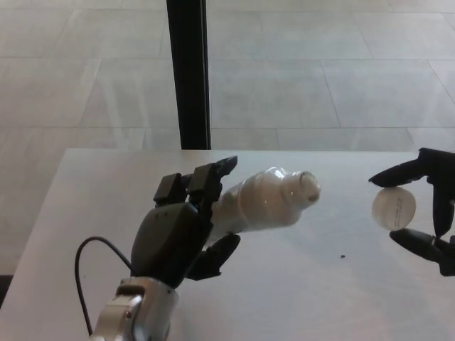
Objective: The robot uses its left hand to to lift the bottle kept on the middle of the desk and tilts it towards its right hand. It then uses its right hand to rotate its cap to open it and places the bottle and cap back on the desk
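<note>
Bare desk (92, 192) on the left and wide open between the hands. The left hand (181, 231) with its tilted bottle (266, 199) fills the middle; the right hand (426, 209), pinching the cap (393, 207), blocks the right edge. A black post (188, 71) stands behind the desk.
</note>
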Controlling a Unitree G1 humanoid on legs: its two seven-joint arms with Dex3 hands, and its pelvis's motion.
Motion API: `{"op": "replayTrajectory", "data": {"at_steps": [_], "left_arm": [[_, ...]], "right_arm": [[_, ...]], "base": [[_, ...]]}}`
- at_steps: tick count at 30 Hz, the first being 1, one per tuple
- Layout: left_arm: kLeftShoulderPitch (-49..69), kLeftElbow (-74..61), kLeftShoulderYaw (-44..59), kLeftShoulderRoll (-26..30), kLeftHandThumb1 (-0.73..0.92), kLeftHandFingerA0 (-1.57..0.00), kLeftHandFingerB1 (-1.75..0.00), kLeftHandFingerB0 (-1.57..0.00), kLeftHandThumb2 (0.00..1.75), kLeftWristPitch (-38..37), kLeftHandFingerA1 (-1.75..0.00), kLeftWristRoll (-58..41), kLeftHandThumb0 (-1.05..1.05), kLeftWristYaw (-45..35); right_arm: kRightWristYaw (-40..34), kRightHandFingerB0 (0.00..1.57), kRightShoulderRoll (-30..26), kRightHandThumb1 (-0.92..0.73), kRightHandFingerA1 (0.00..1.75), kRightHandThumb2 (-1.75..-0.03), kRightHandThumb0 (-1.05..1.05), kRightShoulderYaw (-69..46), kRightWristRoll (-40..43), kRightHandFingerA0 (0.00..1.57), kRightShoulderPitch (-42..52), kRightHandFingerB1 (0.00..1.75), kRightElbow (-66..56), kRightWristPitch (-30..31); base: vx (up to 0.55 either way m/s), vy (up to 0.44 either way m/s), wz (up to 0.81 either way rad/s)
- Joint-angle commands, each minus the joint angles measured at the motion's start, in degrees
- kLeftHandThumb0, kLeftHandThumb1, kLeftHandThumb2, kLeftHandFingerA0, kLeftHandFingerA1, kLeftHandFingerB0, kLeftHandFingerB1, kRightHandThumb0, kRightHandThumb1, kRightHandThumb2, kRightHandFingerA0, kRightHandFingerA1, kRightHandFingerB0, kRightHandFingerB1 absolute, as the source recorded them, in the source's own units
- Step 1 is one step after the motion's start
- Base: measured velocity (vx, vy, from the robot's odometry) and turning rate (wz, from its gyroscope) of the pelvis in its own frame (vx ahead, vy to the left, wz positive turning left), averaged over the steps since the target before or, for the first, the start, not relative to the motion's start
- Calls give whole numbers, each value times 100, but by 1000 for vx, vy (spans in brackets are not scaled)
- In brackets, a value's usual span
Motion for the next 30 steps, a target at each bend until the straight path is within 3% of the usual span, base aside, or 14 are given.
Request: {"op": "replayTrajectory", "data": {"at_steps": [1,2,5,8,10,14,15,18,19,20,25,28,29,30], "left_arm": [[-1565,-841,-765,1470,75,-57,-51,-49,64,3095,-79,2121,-32,-5916],[-1470,-859,-851,1408,70,-63,-53,-46,65,3285,-104,2084,-32,-6045],[-1192,-937,-1046,1181,67,-63,-57,-50,67,3707,-102,1932,-32,-6045],[-847,-1052,-1174,961,63,-70,-73,-56,77,4054,-148,1924,-34,-5886],[-774,-1033,-1258,872,62,-71,-64,-45,77,4074,-148,2065,-35,-5908],[-362,-1150,-1379,493,59,-70,-76,-57,83,4352,-149,2002,-30,-5431],[-301,-1128,-1429,468,73,-51,-71,-45,78,4243,-115,2019,-35,-5332],[-131,-1151,-1470,452,77,-56,-75,-43,80,4052,-110,2118,-35,-5028],[-55,-1158,-1408,333,75,-54,-77,-46,80,4218,-118,2025,-33,-4787],[140,-1248,-1270,188,71,-75,-105,-62,83,4214,-163,1818,-28,-4335],[499,-1459,-1194,199,63,-78,-117,-68,90,3823,-165,1693,-26,-3725],[575,-1546,-1209,69,67,-79,-117,-67,89,4102,-165,1740,-28,-3761],[643,-1646,-1228,89,69,-76,-114,-67,88,4143,-161,1777,-29,-3829],[688,-1700,-1272,153,67,-75,-106,-65,86,4072,-157,1830,-26,-3861]], "right_arm": [[-864,96,379,-62,155,-67,-29,1202,-1592,97,999,70,1674,103],[-960,97,427,-62,153,-69,-30,1368,-1806,95,1006,71,1745,237],[-1236,98,548,-60,153,-73,-29,1628,-2040,96,977,74,2076,228],[-1335,96,605,-59,147,-70,-28,1766,-2131,96,950,74,2289,317],[-1353,96,644,-61,148,-70,-30,1814,-2178,96,932,73,2321,495],[-1558,97,705,-60,145,-74,-28,1923,-2258,96,839,75,2690,602],[-1602,96,694,-61,145,-73,-30,1946,-2299,96,820,73,2769,651],[-1667,98,634,-61,134,-70,-31,2010,-2377,99,705,69,3031,778],[-1657,96,637,-62,134,-70,-31,2017,-2367,97,665,72,3127,882],[-1706,96,576,-62,132,-72,-28,2050,-2398,95,566,74,3415,934],[-1977,93,526,-59,95,-63,-34,2434,-2777,90,118,62,4479,1872],[-2266,83,673,-59,94,-57,-34,2578,-2837,87,-193,59,5066,2539],[-2347,76,774,-60,118,-63,-32,2571,-2799,83,-237,61,5171,2732],[-2461,70,893,-69,102,-63,-38,2574,-2750,76,-388,58,5379,3021]], "base": [[0,0,0],[0,0,0],[0,0,0],[0,0,0],[0,0,0],[0,0,0],[0,0,0],[0,0,0],[0,0,0],[0,0,0],[0,0,0],[0,0,0],[0,0,0],[0,0,0]]}}
